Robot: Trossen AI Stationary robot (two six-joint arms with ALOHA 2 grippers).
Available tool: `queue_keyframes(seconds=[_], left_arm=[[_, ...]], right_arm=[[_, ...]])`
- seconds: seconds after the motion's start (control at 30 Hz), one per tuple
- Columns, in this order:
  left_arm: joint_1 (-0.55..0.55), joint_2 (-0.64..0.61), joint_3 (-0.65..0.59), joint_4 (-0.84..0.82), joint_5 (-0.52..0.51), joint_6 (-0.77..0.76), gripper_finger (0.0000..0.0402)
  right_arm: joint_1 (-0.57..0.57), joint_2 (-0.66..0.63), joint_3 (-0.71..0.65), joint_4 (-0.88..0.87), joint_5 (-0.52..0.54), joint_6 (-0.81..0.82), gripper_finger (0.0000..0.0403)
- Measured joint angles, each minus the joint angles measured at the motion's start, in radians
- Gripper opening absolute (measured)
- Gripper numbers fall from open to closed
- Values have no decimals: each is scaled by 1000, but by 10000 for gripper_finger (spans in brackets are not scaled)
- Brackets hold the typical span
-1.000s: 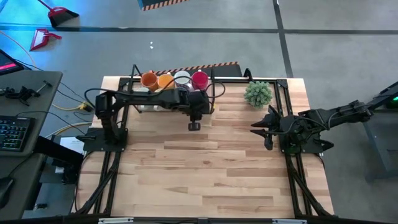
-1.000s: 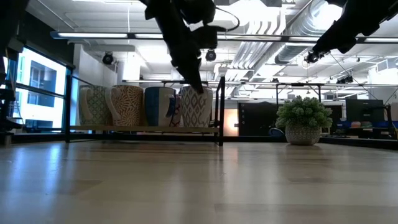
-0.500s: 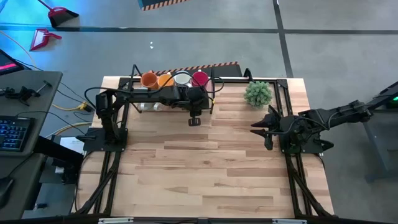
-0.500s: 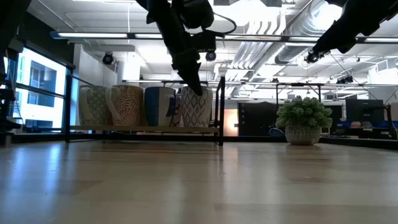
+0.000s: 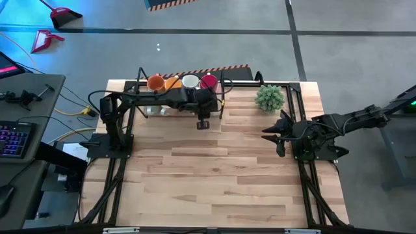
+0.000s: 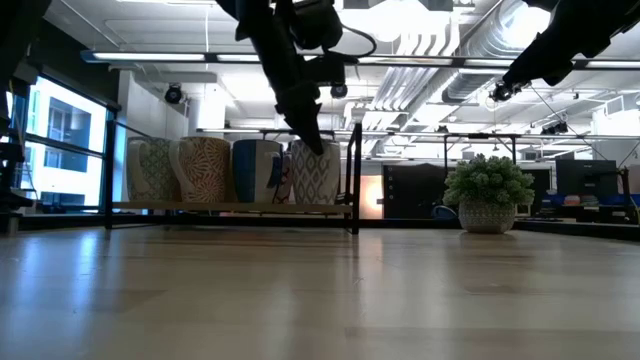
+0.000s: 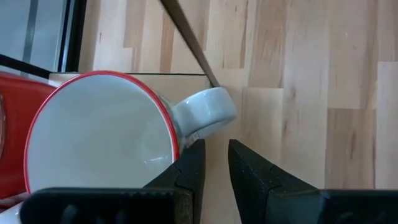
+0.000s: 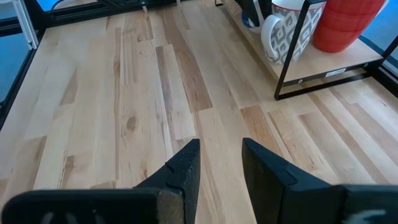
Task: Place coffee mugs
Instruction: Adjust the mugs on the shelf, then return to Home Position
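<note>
A red-rimmed white ceramic mug [image 7: 102,140] stands at the right end of the row on the low black-framed wooden shelf [image 5: 224,88] at the tabletop's [image 5: 214,175] far edge. The left gripper [image 7: 214,165] hangs just beside its handle, jaws slightly apart, pinching nothing. Well apart, the right gripper [image 8: 219,163] waits over bare wood near the small green potted plant [image 5: 270,97], jaws spread, empty.

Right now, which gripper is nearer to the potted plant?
Right. The right gripper is just in front of the potted plant; the left gripper is farther, by the mugs.
</note>
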Motion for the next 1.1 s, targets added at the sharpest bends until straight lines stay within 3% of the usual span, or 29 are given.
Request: queue_keyframes(seconds=[0.5,0.73,0.97,1.1], left_arm=[[-7,0,0,0,-6,-20,60],[-65,-67,0,-11,87,-91,60],[-131,-175,-13,-282,136,-184,60],[-161,-287,-111,-319,133,-282,60]], right_arm=[[0,0,0,0,-10,0,99],[0,0,0,-8,-13,0,99],[0,-1,0,-7,-13,-5,99],[0,-16,0,4,-12,-7,99]])
